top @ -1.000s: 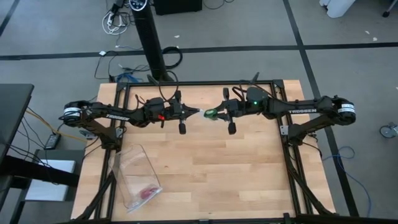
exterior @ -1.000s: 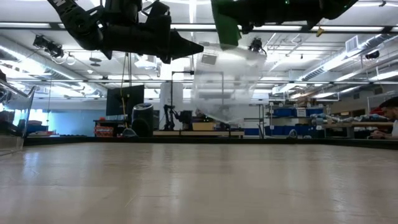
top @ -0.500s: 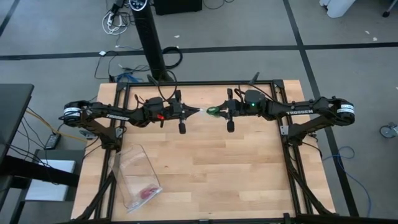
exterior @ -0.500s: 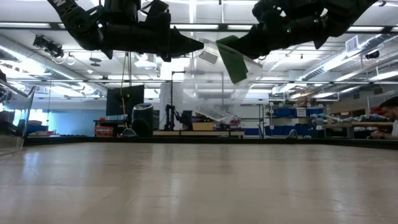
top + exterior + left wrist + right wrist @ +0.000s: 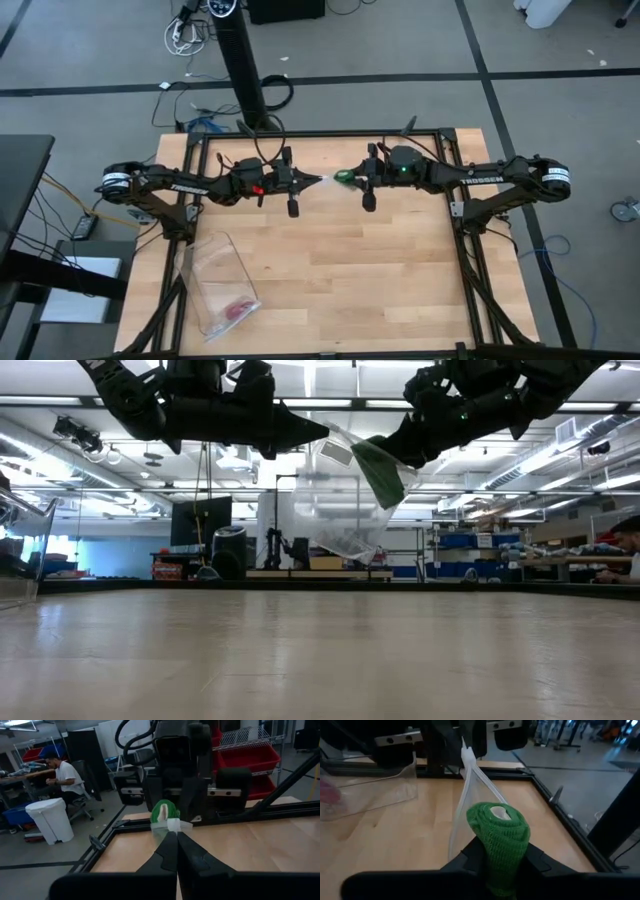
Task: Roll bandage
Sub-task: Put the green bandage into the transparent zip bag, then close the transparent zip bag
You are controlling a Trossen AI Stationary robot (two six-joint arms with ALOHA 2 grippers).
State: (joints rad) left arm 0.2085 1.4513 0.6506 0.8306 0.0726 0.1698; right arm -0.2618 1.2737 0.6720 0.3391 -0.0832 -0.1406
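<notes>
The bandage (image 5: 498, 834) is a small green roll with a pale core, held in the air over the table's far middle. It also shows in the high view (image 5: 343, 178) and the low view (image 5: 381, 470). My right gripper (image 5: 350, 179) is opening around it. My left gripper (image 5: 319, 181) faces it, shut on a clear plastic bag (image 5: 345, 500) that hangs between the two grippers. The roll is at the bag's upper edge; I cannot tell whether it is inside. My left gripper pinches the bag's top edge (image 5: 172, 825) between its two shut fingertips, coming level from the table's left. The bag hangs below the fingers, clear of the table. My right gripper has the roll's round sides (image 5: 492, 862) between its two fingers, coming from the table's right and slanting down. The roll is lifted clear, its cored end (image 5: 497, 812) toward the left gripper.
A second clear plastic bag (image 5: 220, 280) lies at the table's near left with a small pink item (image 5: 238, 308) inside. A dark metal frame (image 5: 460, 230) runs around the table. The wooden top (image 5: 350, 270) is bare in the middle and near right.
My right gripper has come down and tipped its fingers downward, moving slightly toward the left gripper. The green roll has gone with it, from high above the bag's top down to the bag's upper edge. The left gripper and the bag's held edge have stayed in place.
</notes>
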